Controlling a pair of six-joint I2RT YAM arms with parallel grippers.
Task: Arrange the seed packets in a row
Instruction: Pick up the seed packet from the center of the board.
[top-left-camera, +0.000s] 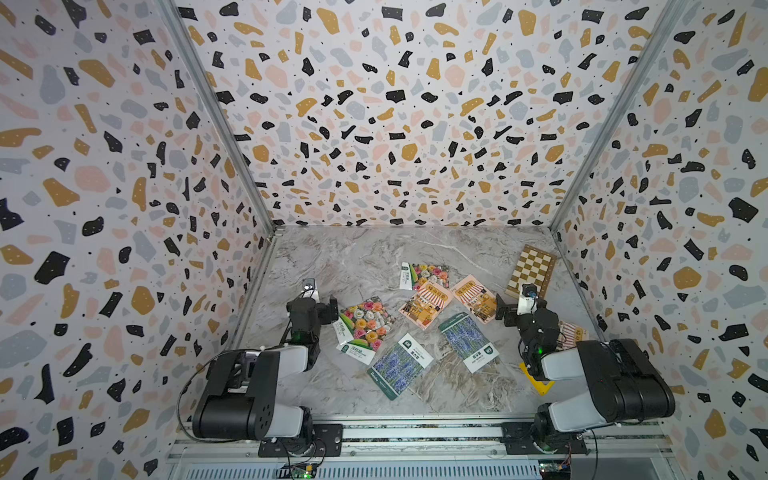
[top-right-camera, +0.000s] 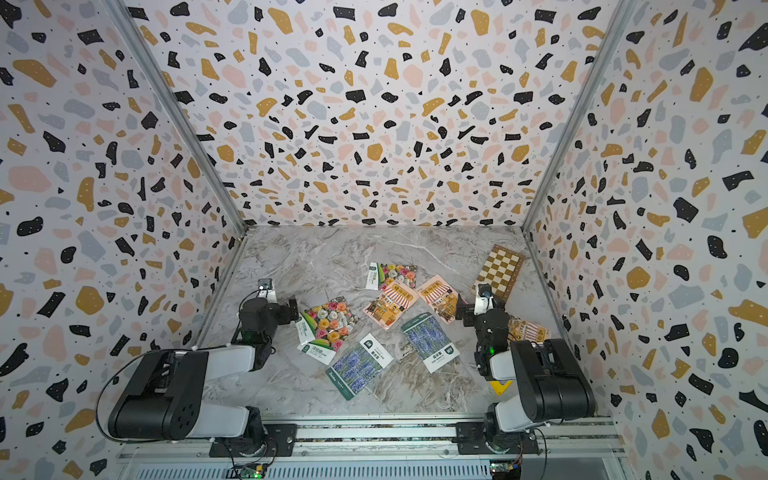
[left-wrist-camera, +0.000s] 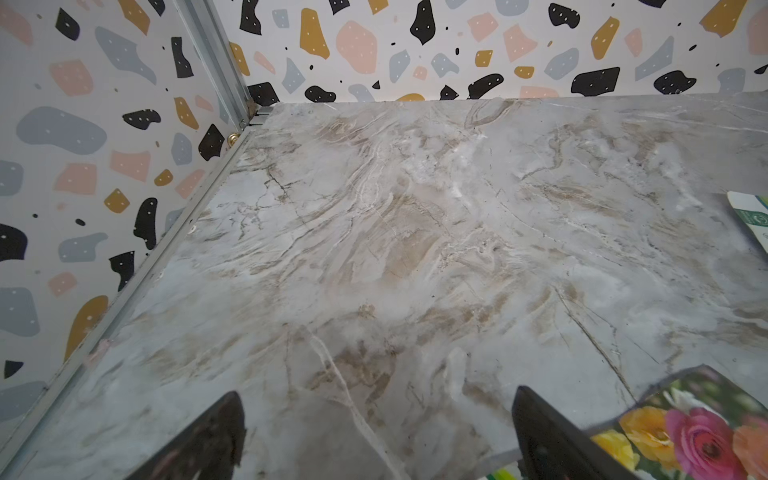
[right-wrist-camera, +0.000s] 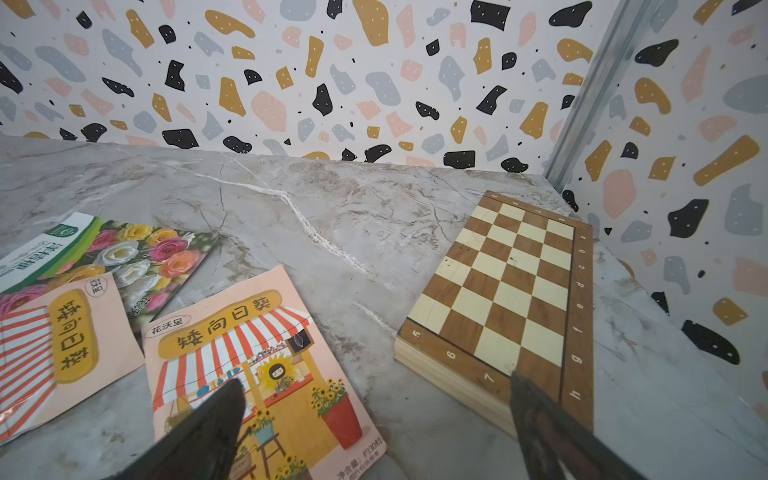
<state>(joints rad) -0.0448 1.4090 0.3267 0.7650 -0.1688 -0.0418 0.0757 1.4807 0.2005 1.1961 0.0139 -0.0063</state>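
Several seed packets lie scattered on the marble table (top-left-camera: 353, 257). Flower-photo packets sit at the left (top-left-camera: 365, 324) and the far middle (top-left-camera: 424, 275). Two pink awning packets (top-left-camera: 428, 303) (top-left-camera: 476, 297) lie beside them, and two lavender packets (top-left-camera: 401, 365) (top-left-camera: 469, 340) lie nearer the front. Another awning packet (top-left-camera: 575, 332) shows behind the right arm. My left gripper (top-left-camera: 311, 306) (left-wrist-camera: 378, 392) is open over bare marble, just left of a flower packet (left-wrist-camera: 698, 432). My right gripper (top-left-camera: 521, 309) (right-wrist-camera: 376, 378) is open, one finger over an awning packet (right-wrist-camera: 249, 345), the other over the board's edge.
A brown-and-cream checkerboard (top-left-camera: 532, 270) (right-wrist-camera: 511, 286) lies at the far right by the wall. A yellow triangular frame (top-left-camera: 538, 384) pokes out under the right arm. Patterned walls close in three sides. Bare marble stretches along the back and the far left (left-wrist-camera: 374, 208).
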